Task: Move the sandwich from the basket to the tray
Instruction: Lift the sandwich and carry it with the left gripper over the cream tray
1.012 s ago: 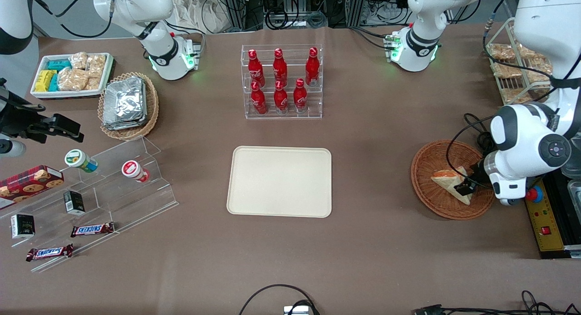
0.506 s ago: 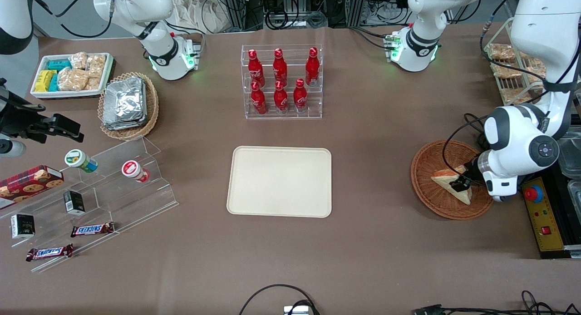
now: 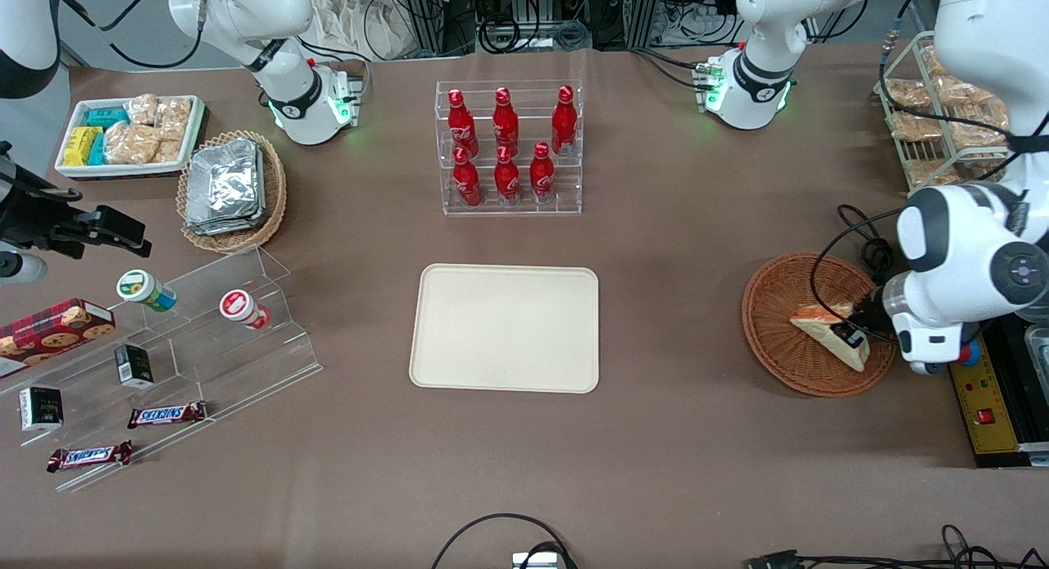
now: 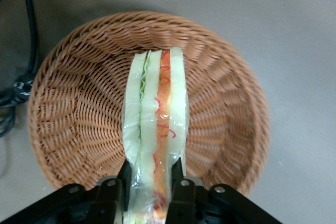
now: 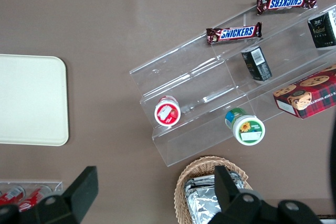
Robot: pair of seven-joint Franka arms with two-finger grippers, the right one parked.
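Note:
The sandwich [image 3: 826,333] is a pale bread wedge with orange-red and green filling, in clear wrap. It lies in the reddish-brown wicker basket [image 3: 774,302] toward the working arm's end of the table. My left gripper [image 3: 852,338] is low over the basket, its fingers closed on the wedge's wide end. In the left wrist view the sandwich [image 4: 156,124] stands on edge between the two black fingers [image 4: 125,182], the gripper [image 4: 151,184] pinching it above the basket [image 4: 79,108]. The cream tray [image 3: 505,327] lies at the table's middle, also seen in the right wrist view [image 5: 31,99].
A clear rack of red bottles [image 3: 508,147] stands farther from the front camera than the tray. A wire rack of snack packs [image 3: 930,122] and black cables [image 3: 869,249] are beside the basket. A tan basket of foil packets [image 3: 232,189], a white tub [image 3: 131,134] and acrylic steps [image 3: 188,339] lie toward the parked arm's end.
The gripper has shifted slightly toward the working arm's end of the table, and the sandwich has moved and turned with it inside the basket.

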